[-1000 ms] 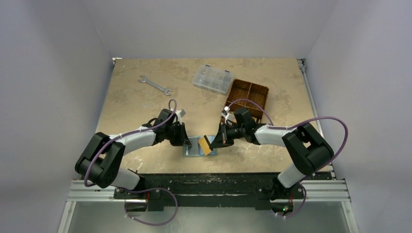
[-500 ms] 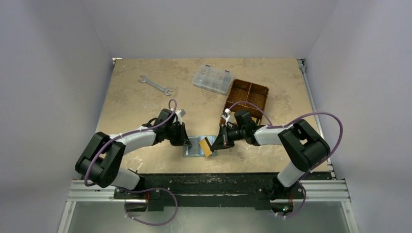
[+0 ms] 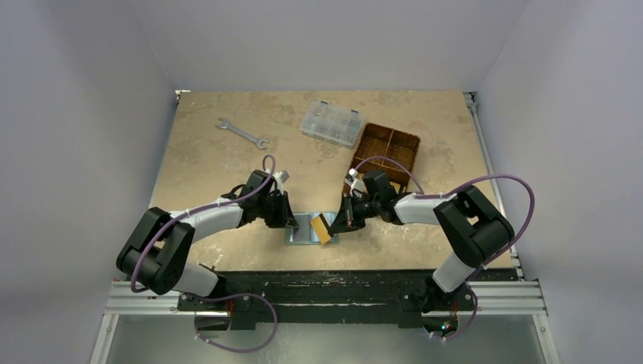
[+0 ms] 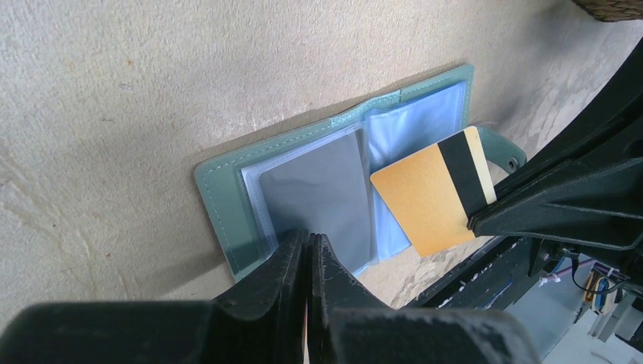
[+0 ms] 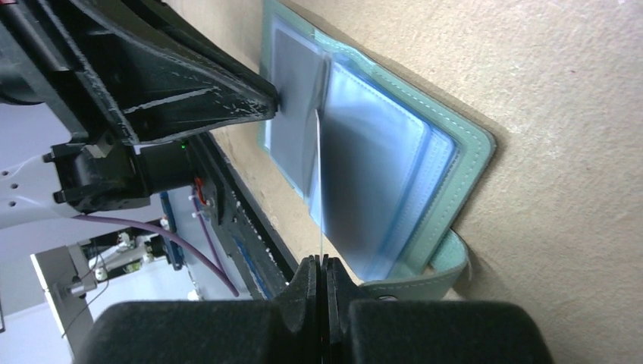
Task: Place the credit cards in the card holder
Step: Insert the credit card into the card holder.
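Right pincer is clamped shut on the orange-gold card, pinching it by its long striped edge, near a corner. In the left wrist view the card shows a plain orange-gold face with a black magnetic stripe running across it close to the gripped edge. It is held tilted, with its free corner over the right-hand page of the card holder, close to the fold. Whether that corner has entered a pocket cannot be told. From the right wrist the same card appears edge-on as a thin pale line rising from between the closed fingertips of the right pincer.

The card holder lies open and flat on the beige mottled surface, near its front edge, between the two arms. Its cover is sage green with stitched borders, and inside are layered clear pale-blue pockets. The left page shows a flat grey face behind its clear sleeve. A green strap tab sticks out from the right-hand edge.

Left pincer is also closed, its tips resting on the left page. Whether they pinch a sleeve cannot be told.

Farther back on the surface lie a wrench, a clear compartment box and a brown woven divided basket.
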You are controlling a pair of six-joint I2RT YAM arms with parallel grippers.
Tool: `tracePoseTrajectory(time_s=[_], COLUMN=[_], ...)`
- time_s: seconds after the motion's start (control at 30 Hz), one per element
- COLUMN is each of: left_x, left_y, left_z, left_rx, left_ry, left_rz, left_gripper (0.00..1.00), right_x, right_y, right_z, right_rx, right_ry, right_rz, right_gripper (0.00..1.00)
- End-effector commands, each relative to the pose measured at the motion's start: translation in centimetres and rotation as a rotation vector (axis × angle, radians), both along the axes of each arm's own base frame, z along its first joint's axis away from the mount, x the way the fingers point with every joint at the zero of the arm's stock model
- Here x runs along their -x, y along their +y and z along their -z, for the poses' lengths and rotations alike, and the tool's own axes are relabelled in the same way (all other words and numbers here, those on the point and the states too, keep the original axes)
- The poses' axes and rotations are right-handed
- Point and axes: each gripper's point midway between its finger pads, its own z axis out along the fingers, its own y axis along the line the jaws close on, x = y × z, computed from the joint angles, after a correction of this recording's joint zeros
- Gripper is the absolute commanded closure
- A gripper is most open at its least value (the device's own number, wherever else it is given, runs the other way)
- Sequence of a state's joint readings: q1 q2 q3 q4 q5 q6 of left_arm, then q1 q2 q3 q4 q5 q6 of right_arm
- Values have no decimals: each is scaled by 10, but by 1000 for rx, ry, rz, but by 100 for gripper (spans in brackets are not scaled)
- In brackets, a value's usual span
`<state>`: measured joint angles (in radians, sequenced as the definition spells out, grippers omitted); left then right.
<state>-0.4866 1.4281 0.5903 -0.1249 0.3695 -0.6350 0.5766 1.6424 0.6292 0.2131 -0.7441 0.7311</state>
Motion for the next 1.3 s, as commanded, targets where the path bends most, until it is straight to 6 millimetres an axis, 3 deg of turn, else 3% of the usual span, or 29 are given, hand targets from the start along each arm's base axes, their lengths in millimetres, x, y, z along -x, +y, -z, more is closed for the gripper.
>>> tracePoseTrajectory(time_s=[0.0, 0.37, 0.57, 1.03, 1.27], left_x=[4, 6, 8, 10, 11], left_y=[6, 4, 4, 5, 6], left_z=[3, 3, 5, 6, 8], left_rx=[-15, 2, 0, 3, -2], left_ry=[-4, -1, 3, 6, 9], left_rz=[-12, -10, -9, -6, -8], left_gripper=[98, 98, 99, 100, 100], right_x=[1, -1, 1, 7, 7], right_y=[-8, 7, 1, 9, 10], right_z=[4, -12, -27, -9, -18], right_rx=[92, 41, 25, 25, 2], right_ry=[11, -49, -103, -38, -69], right_rz=[13, -21, 14, -47, -41], right_gripper=[100, 100, 100, 100, 100])
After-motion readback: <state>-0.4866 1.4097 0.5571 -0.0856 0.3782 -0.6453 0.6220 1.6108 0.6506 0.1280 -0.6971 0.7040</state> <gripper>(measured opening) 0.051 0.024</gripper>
